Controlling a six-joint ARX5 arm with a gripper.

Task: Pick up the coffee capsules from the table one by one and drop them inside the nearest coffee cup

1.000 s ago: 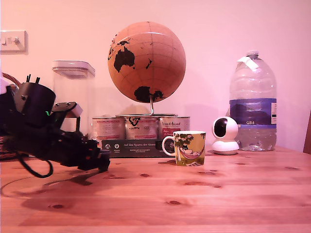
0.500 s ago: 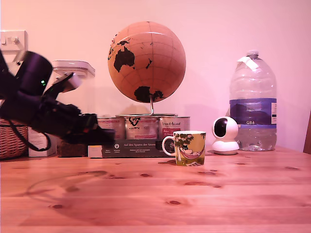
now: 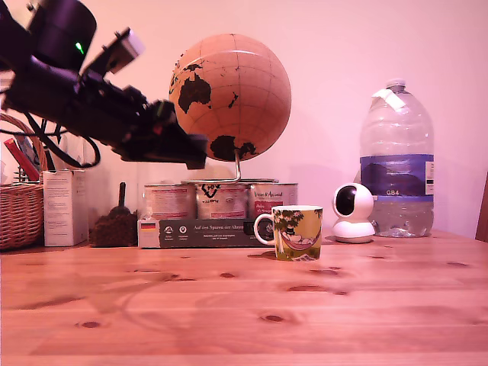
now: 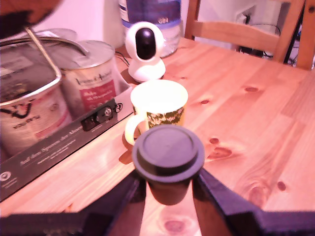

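The gripper [image 4: 169, 191] is closed on a coffee capsule [image 4: 168, 153], its two fingers [image 4: 129, 199] pressed against opposite sides of the tapered body just under the wide rim. This hold leaves the rim resting above the fingers, so the pod probably cannot slip downward, and it keeps the flat top facing the wrist camera. In the exterior view the gripper [image 3: 192, 156] is raised high over the table [image 3: 320, 320], in front of the lower part of the globe [image 3: 230, 97]; the capsule itself cannot be made out there. The height appears chosen to clear the rim of the coffee cup [image 3: 296, 232], which stands upright on the table to the exterior view's right of the gripper and well below it. In the wrist view the cup [image 4: 158, 105] lies just beyond the capsule with its mouth open and unobstructed, so the carry seems to be aimed at it. Behind the cup stand the silver tins [image 3: 221, 200], a small white camera [image 3: 354, 213] and a large water bottle [image 3: 396, 160]. No other capsule is visible on the table.
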